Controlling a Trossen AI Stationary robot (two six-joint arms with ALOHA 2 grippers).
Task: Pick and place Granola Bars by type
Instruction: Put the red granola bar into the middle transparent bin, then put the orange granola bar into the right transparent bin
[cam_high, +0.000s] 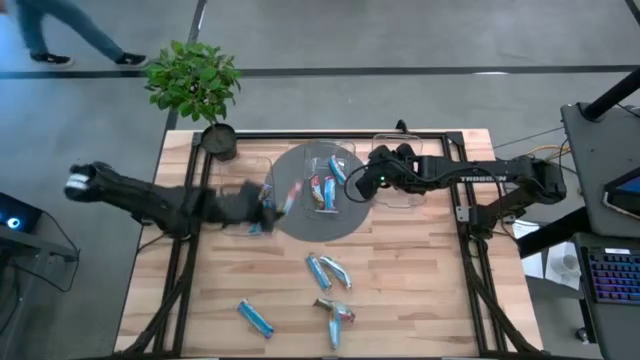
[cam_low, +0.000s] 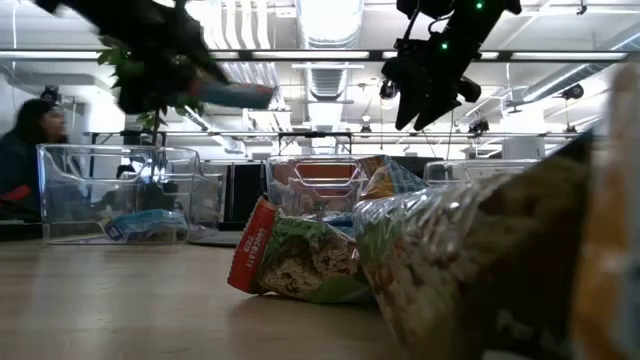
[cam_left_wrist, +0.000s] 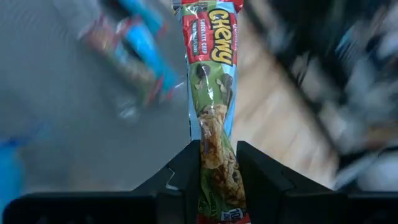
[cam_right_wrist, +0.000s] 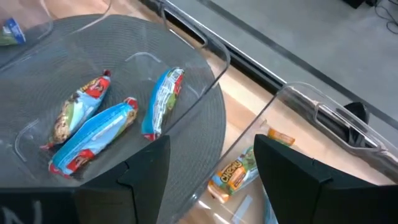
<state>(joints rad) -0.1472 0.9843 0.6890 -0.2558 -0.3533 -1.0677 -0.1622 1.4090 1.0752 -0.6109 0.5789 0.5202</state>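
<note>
1. So, the Chewy granola bar (cam_left_wrist: 214, 93) is pinched by its lower end between the left gripper (cam_high: 262, 205) fingers, sticking out forward and carried in the air over the edge of the grey round mat (cam_high: 300, 222). The loose bars (cam_high: 328, 272) lie near the front of the table, and another blue bar (cam_high: 255, 318) sits apart from them.
2. Right gripper (cam_high: 362, 184) hangs released, jaws apart and holding nothing, above the right clear container, beside the middle one, which has three bars (cam_right_wrist: 99, 127) in it.
3. My guess at the risk: that grip is only on the wrapper's end, so a fast swing could let the bar flop or slip out and land in the wrong bin.
4. Around it: the left clear container (cam_low: 120, 190) with a blue bar inside, the right clear container (cam_right_wrist: 311, 112) with an orange-green bar (cam_right_wrist: 233, 174), and a potted plant (cam_high: 195, 85) at the back corner. The two arms are close over the middle, so they could clash there.
</note>
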